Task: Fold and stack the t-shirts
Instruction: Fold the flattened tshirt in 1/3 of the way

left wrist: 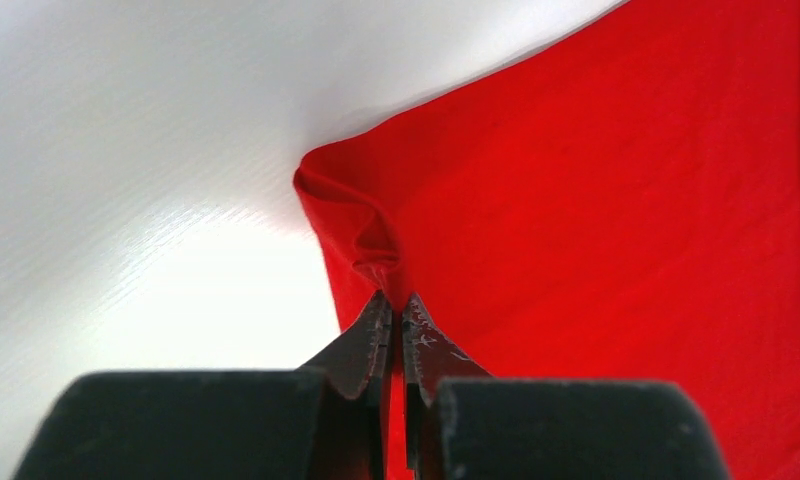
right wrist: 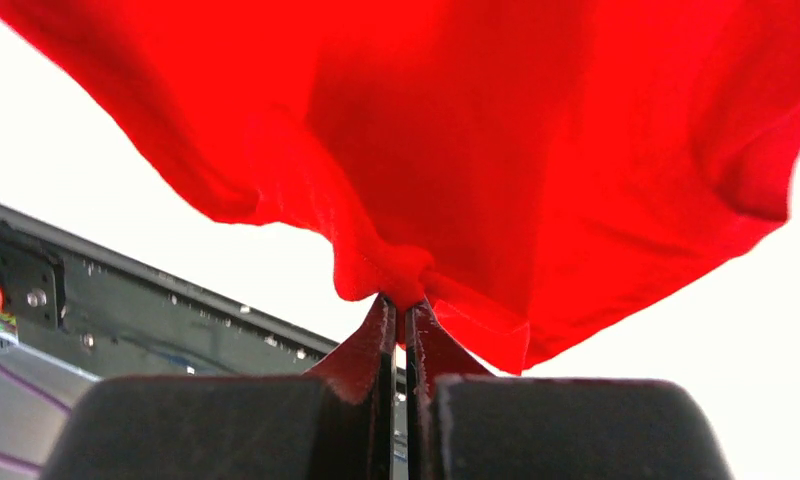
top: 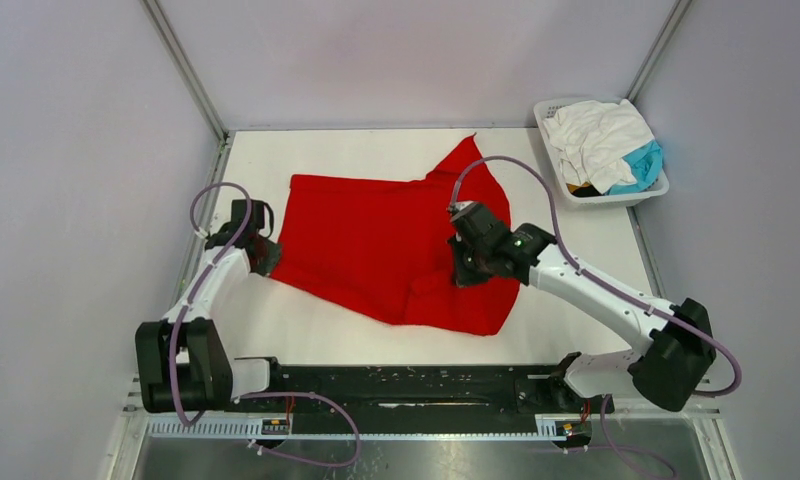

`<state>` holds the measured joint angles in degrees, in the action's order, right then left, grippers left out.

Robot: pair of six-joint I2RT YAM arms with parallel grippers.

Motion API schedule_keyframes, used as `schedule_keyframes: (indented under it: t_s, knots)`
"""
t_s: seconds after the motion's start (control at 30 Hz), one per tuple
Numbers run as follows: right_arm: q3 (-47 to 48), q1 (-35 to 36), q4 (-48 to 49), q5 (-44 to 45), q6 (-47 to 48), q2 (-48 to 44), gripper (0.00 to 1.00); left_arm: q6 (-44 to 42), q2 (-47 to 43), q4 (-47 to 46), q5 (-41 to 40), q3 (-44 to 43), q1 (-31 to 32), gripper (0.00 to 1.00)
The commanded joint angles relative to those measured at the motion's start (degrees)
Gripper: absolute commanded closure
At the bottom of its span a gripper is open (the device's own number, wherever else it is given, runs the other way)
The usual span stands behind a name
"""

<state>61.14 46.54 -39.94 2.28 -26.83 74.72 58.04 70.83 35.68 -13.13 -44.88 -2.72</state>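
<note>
The bright red t-shirt (top: 376,245) lies spread over the middle of the white table. My left gripper (top: 263,255) is shut on its near left corner; in the left wrist view the jaws (left wrist: 396,300) pinch a bunched fold of red cloth (left wrist: 596,230). My right gripper (top: 466,270) is over the shirt's right part and is shut on red cloth; in the right wrist view it (right wrist: 401,305) pinches a bunch, and the red shirt (right wrist: 476,130) hangs lifted above the table. White t-shirts (top: 596,140) and a teal one (top: 644,165) lie heaped in the basket.
A white slotted plastic basket (top: 601,198) stands at the back right corner. The black rail with both arm bases (top: 416,385) runs along the near edge. Grey walls close in the table on the left, back and right.
</note>
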Motion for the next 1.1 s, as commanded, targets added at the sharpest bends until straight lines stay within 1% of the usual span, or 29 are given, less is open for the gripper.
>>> schedule_keyframes:
  t_s: [0.0,0.13,0.2,0.4,0.47,0.53,0.57,0.6,0.63,0.67,0.7,0.73,0.77,0.8,0.83,0.87,0.9,0.97,1.07]
  knots:
    - [5.5,-5.7,-0.4,1.2,4.0,3.0,1.0,0.6,4.8,-2.8,0.1,-5.6,-0.3,1.0]
    - [10.0,-11.2,-0.2,-0.1,7.8,7.5,1.0,0.1,11.0,-2.9,0.3,-10.4,-0.2,1.0]
    - [12.5,-13.2,0.9,-1.7,11.2,10.8,1.0,0.5,14.4,-3.0,-0.1,-12.6,-0.3,1.0]
    - [23.8,-19.0,3.4,-1.1,22.7,24.0,1.0,1.4,23.2,-2.4,-2.1,-19.9,-0.6,1.0]
    - [26.6,-20.9,5.3,-2.0,25.6,27.8,1.0,1.6,25.1,-2.4,-2.1,-21.3,-0.7,1.0]
    - [29.4,-22.8,6.9,-4.6,27.8,31.8,0.97,1.8,26.6,-2.4,-2.2,-22.2,-0.8,1.0]
    - [31.3,-23.6,7.0,-6.1,28.4,33.9,0.94,2.0,27.2,-2.4,-2.3,-22.4,-0.8,0.97]
    - [33.0,-24.3,7.0,-7.2,28.7,36.0,0.94,2.1,27.5,-2.4,-2.3,-22.7,-0.9,0.93]
    - [34.7,-24.9,7.0,-7.2,28.7,37.8,0.92,2.2,28.1,-2.5,-2.6,-22.9,-1.1,0.84]
    - [36.5,-25.3,6.2,-5.8,27.7,39.5,0.87,2.2,28.4,-2.3,-2.8,-23.3,-1.3,0.74]
    - [38.6,-25.5,5.4,-4.4,27.2,40.8,0.7,2.0,28.6,-2.2,-2.6,-23.8,-1.7,0.6]
    - [39.8,-25.6,5.0,-3.4,25.7,41.6,0.55,1.7,28.8,-2.2,-2.2,-24.4,-2.1,0.38]
    - [40.4,-25.6,4.8,-2.8,25.1,41.8,0.48,1.3,28.6,-2.0,-1.7,-25.0,-2.4,0.22]
    - [40.4,-25.6,4.9,-2.6,24.2,41.2,0.37,0.8,28.2,-1.9,-1.2,-25.7,-2.6,0.08]
    - [39.7,-25.6,5.0,-1.2,23.3,40.2,0.22,0.2,27.5,-1.9,-0.7,-25.8,-2.6,0.02]
    - [38.4,-25.5,5.4,-0.6,22.3,38.6,0.08,-0.4,26.4,-2.0,-0.1,-25.7,-2.6,0.01]
    - [36.3,-25.5,6.0,-0.3,21.0,36.9,0.02,-1.0,25.2,-2.3,0.8,-25.2,-2.6,0.01]
    - [30.9,-25.5,7.3,-1.4,18.5,32.6,0.0,-2.5,22.7,-4.3,4.5,-22.9,-2.6,0.01]
    - [19.1,-24.9,11.1,-6.4,13.9,26.1,0.0,-5.9,20.7,-10.1,13.3,-18.5,-1.9,0.01]
